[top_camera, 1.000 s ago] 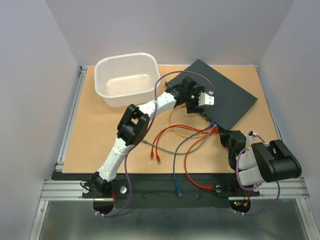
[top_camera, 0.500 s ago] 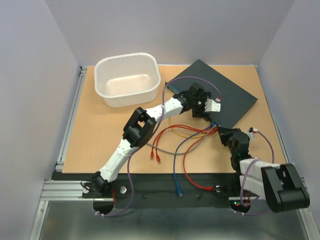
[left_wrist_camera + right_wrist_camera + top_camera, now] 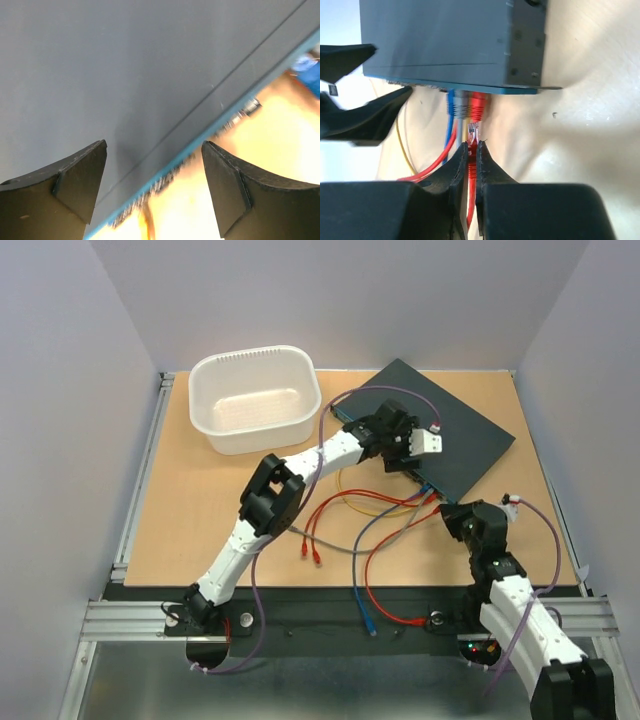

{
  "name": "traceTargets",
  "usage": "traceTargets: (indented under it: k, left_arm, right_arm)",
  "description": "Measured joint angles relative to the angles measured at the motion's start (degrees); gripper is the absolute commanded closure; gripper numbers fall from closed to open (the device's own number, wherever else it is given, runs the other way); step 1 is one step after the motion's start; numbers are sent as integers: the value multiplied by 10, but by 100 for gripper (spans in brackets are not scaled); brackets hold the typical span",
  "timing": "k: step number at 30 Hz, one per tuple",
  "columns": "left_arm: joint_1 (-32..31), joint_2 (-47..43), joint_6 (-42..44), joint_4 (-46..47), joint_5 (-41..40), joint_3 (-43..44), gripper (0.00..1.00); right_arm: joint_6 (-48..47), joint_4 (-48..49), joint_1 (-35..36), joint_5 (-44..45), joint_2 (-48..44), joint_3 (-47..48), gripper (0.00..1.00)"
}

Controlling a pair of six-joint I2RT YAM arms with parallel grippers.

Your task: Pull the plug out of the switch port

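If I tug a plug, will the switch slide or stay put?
Probably shifts a little: the switch lies flat on the smooth table, nothing visibly clamping it. Its broad metal body looks heavy enough to resist a light tug. The left hand hangs open over its socket edge, not gripping it.

Your left hand (image 3: 154, 145) has its fingers spread wide across the switch (image 3: 125, 65), over its flat grey top and teal edge (sockets too blurred to count). The bench (image 3: 280, 135) lies beyond.
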Motion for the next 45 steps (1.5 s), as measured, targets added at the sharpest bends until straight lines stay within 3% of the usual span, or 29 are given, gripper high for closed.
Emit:
traceTargets:
  k: [5,6,10,13,18,23,31,36,37,38,41,42,45]
  left_arm:
    - [3,-108,-67,-55,50,-22,9]
    - [3,-142,-85,-56,77,-35,1]
    - [-13,-264,-125,-52,174,-105,1]
    - [-49,-300,-137,-33,198,-141,1]
    - [-99,-261,-167,-1,208,-168,5]
    - [-89,-209,-193,18,202,-207,25]
    - [-83,-202,-228,45,225,-237,28]
    - [-90,-202,-251,52,250,-243,58]
    - [-91,-202,-255,53,253,-243,70]
    - [-92,-202,-261,55,255,-243,100]
    - [-93,-202,-285,58,253,-243,100]
    - [-92,-202,-292,58,253,-243,100]
    - [-87,-202,-308,55,256,-240,100]
  right_arm:
    - [-54,-126,0,42,-75,78,100]
    - [-66,-139,0,48,-85,90,100]
    - [-97,-185,0,52,-93,130,100]
    - [-110,-208,0,48,-89,170,99]
    - [-115,-223,0,39,-89,205,100]
    - [-111,-240,0,35,-113,207,100]
    - [-112,-255,0,36,-108,226,100]
    - [-111,-254,0,40,-108,231,99]
    - [-112,-254,0,40,-108,231,99]
    - [-112,-254,0,42,-109,231,100]
    - [-113,-257,0,43,-113,231,100]
    - [-114,-257,0,44,-115,232,91]
    - [-112,-257,0,48,-115,232,31]
